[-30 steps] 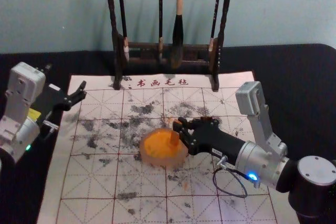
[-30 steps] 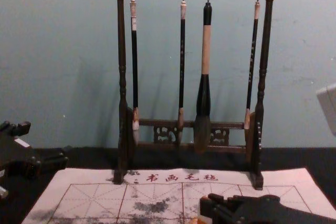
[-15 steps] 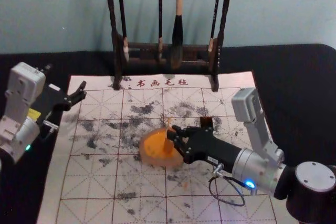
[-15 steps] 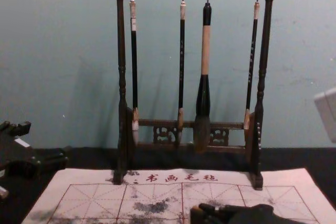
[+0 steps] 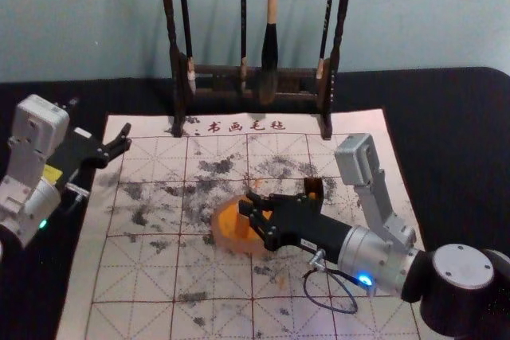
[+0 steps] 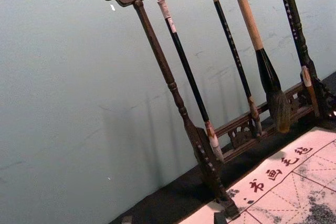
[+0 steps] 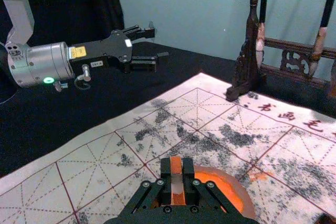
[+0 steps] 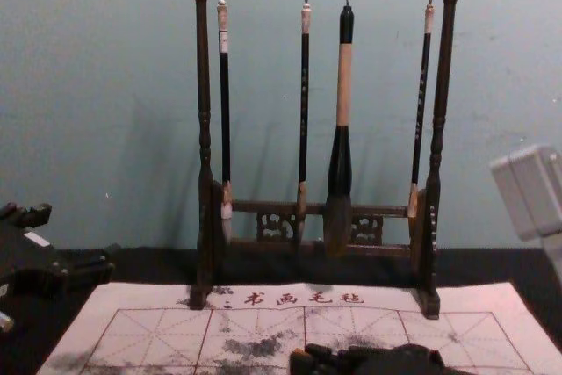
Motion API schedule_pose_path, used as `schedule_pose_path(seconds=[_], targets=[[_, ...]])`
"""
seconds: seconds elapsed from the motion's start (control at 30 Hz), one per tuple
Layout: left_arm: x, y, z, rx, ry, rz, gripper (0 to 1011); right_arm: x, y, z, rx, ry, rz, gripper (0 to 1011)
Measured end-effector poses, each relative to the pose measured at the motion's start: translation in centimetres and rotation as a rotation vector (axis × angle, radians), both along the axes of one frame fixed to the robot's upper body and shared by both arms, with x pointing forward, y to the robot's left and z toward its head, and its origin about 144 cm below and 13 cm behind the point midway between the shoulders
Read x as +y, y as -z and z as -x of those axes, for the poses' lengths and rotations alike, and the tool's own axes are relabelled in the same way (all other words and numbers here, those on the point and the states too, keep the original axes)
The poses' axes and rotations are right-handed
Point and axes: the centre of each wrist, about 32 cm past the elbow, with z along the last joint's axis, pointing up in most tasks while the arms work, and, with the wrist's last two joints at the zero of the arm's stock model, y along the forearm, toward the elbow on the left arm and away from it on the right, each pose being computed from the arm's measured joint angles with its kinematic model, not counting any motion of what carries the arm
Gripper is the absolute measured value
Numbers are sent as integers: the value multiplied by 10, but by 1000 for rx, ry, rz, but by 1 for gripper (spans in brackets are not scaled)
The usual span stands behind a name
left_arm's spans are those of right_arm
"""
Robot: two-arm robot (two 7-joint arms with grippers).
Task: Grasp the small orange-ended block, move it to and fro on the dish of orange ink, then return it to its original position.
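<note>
Orange ends cap the small block [image 7: 177,186], pale across its middle, with its long axis running roughly upright, one end up and the other down toward the ink in the dish [image 5: 225,238]. The right gripper [image 5: 246,205] is over the dish, its fingers pinching the block between them. Well to the left of the dish and farther back, the left gripper [image 5: 126,138] is parked, fingers spread. Behind the dish stands the brush rack [image 5: 178,89].
</note>
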Motion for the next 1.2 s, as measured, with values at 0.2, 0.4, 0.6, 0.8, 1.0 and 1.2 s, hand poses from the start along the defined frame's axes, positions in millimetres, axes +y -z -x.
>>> schedule_pose_path(seconds=[0.2, 0.4, 0.6, 0.8, 1.0, 1.2], targets=[[0, 0, 0, 0, 0, 0, 1001, 6, 0, -4, -1, -3, -6, 126], [0, 0, 0, 0, 0, 0, 1001, 11, -1, -10, -9, 5, -6, 126], [0, 0, 0, 0, 0, 0, 1001, 13, 0, -14, -13, 15, -5, 126], [0, 0, 0, 0, 0, 0, 1002, 13, 0, -16, -17, 28, -3, 126], [0, 0, 0, 0, 0, 0, 1001, 11, 0, -18, -20, 41, -2, 126], [0, 0, 0, 0, 0, 0, 1001, 8, -1, -18, -21, 54, -2, 126]])
